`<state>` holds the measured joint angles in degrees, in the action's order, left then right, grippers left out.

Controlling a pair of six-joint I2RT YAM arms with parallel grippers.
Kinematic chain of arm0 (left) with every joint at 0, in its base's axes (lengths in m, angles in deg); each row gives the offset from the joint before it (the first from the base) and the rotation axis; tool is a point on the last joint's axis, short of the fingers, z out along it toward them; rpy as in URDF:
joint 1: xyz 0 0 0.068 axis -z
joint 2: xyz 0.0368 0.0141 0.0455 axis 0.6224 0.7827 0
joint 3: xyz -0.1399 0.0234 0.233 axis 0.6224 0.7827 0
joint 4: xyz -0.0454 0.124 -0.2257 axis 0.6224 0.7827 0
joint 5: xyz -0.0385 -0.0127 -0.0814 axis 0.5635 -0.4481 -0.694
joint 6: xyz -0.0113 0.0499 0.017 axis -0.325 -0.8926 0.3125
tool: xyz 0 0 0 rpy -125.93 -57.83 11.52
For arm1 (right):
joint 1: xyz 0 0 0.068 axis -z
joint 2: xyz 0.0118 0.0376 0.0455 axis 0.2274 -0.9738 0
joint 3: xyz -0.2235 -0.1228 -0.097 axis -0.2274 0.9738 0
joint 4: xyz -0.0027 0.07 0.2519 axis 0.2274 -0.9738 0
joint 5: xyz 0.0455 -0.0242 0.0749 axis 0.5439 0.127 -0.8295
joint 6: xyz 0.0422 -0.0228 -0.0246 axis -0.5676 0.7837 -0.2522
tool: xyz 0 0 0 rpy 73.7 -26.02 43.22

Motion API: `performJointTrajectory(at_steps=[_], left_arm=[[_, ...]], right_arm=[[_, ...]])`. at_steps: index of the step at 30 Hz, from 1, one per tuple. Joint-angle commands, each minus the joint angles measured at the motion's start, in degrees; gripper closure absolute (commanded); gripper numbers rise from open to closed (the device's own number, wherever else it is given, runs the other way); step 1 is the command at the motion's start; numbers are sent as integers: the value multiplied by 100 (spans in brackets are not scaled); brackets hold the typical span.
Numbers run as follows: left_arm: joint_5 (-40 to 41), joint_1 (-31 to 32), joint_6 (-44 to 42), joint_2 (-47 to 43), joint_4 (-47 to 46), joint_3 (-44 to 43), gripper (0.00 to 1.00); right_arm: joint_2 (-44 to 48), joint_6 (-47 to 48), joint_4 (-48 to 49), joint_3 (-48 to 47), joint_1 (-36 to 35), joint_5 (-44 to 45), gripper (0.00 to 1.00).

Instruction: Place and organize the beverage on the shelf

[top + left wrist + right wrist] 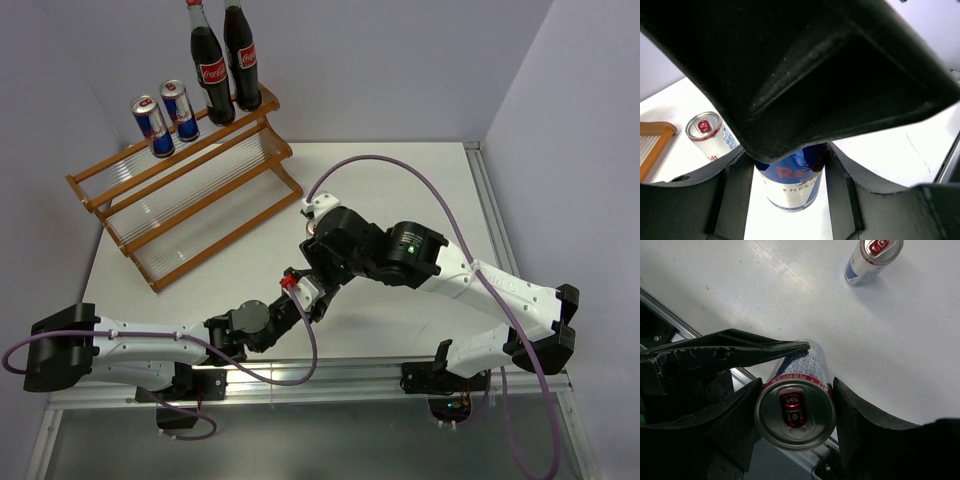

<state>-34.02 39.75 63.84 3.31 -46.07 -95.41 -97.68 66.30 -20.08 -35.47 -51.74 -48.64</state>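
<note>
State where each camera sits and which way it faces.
Top external: above and behind the left arm and right arm, looking down on table and shelf.
Left wrist: faces a can's side between its fingers.
Right wrist: looks down on that can's top, between its fingers.
Both wrists share it and a second can.

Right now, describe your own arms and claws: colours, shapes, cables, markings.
The left arm and right arm have white links between bulky black joint housings. A thin purple cable loops along each. A small green light glows on the right arm. The left claw and right claw have matte black, wedge-shaped fingers.
</note>
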Motion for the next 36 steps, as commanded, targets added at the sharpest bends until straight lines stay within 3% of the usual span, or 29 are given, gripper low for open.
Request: performJointTrajectory(at_steps=[1, 2, 3, 6, 8, 17, 22, 29, 36], left_arm=[[410, -10, 24, -15, -505, -86, 89], [489, -10, 33, -6, -513, -86, 99], [646, -10, 42, -15, -531, -86, 100], [823, -19, -11, -59, -619, -42, 100], [938, -71, 24, -94, -602, -33, 100], [964, -922, 577, -770, -119, 73, 100], [1455, -1442, 929, -1121, 558, -112, 100], [2343, -2250, 1473, -1421, 2428, -1199, 100], [2380, -3322, 1615, -1483, 3564, -2264, 100]], right_arm=[[123, -91, 415, -261, -86, -108, 50], [167, -82, 451, -234, -86, -125, 45], [176, -91, 486, -190, -86, -125, 32], [299, -73, 609, -129, -77, -55, 11], [378, -47, 705, -102, -68, -64, 5], [870, -178, 951, 126, 168, 200, 3], [1704, -55, 1899, 863, 327, 16, 1], [1995, 6, 2217, 1479, 784, -371, 1], [2031, 182, 2446, 1884, 1021, -600, 0]])
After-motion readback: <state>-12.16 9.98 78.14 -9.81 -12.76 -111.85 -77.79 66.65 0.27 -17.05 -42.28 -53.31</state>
